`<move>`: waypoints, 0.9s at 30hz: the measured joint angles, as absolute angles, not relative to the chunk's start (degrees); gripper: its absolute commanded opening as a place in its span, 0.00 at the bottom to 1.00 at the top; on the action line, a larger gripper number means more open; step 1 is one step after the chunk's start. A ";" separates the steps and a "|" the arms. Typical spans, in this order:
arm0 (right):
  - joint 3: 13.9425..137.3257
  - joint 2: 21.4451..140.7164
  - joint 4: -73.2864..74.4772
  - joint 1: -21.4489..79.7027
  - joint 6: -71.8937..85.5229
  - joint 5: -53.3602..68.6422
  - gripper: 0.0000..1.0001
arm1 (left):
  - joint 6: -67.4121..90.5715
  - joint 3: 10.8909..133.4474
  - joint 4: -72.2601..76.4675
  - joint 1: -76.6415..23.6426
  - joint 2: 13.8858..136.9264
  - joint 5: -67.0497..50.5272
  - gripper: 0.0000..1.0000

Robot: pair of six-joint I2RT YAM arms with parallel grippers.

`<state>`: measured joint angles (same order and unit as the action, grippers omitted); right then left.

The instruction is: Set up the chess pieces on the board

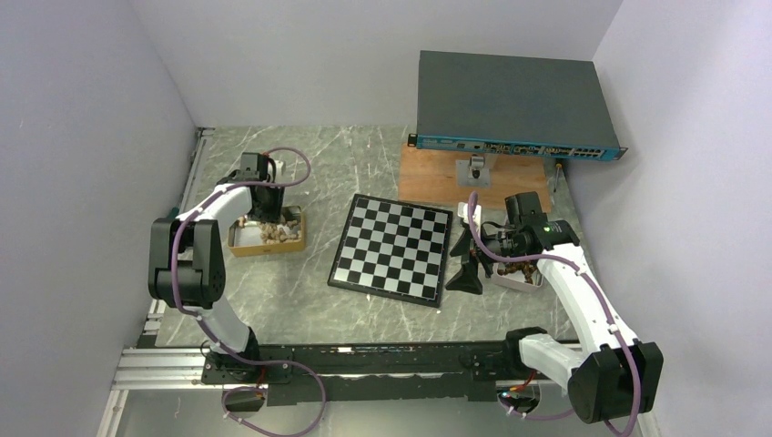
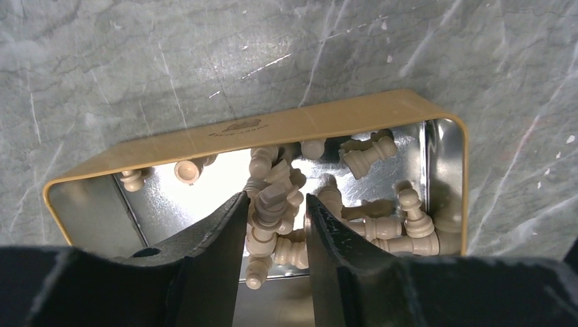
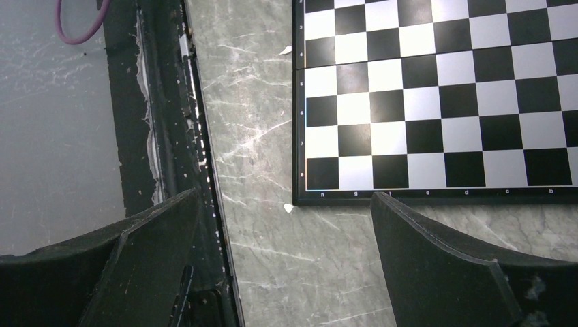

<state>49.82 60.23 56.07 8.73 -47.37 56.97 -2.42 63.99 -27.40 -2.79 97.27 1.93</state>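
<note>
The chessboard (image 1: pixel 391 248) lies in the middle of the table with no pieces on it; its near corner shows in the right wrist view (image 3: pixel 436 102). Several light tan chess pieces (image 2: pixel 371 157) lie heaped in a tan tin (image 2: pixel 272 126) left of the board (image 1: pixel 241 244). My left gripper (image 1: pixel 267 218) is down in the tin (image 2: pixel 274 197), its jaws narrowed around one light tan piece (image 2: pixel 276 208). My right gripper (image 1: pixel 466 259) is open and empty (image 3: pixel 286 197) over bare table by the board's right edge. Dark brown pieces (image 1: pixel 514 269) lie in a white tray under the right arm.
A grey network switch (image 1: pixel 514 105) stands at the back right on a brown wooden plank (image 1: pixel 428 177), with a small metal object (image 1: pixel 475 168) on the plank. A black rail (image 3: pixel 163 136) runs along the table's near edge (image 1: pixel 364 360). Walls close in on both sides.
</note>
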 measured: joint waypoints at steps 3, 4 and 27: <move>49.82 60.23 56.07 8.73 -47.37 56.97 1.00 | -2.44 63.99 -27.53 -2.79 97.69 2.44 0.33; 49.82 60.23 56.07 8.73 -47.37 56.97 1.00 | -2.52 64.01 -27.53 -2.79 97.78 2.55 0.29; 49.82 60.18 56.47 9.06 -47.99 57.14 1.00 | 3.40 57.17 -26.35 -4.03 76.36 -0.56 0.00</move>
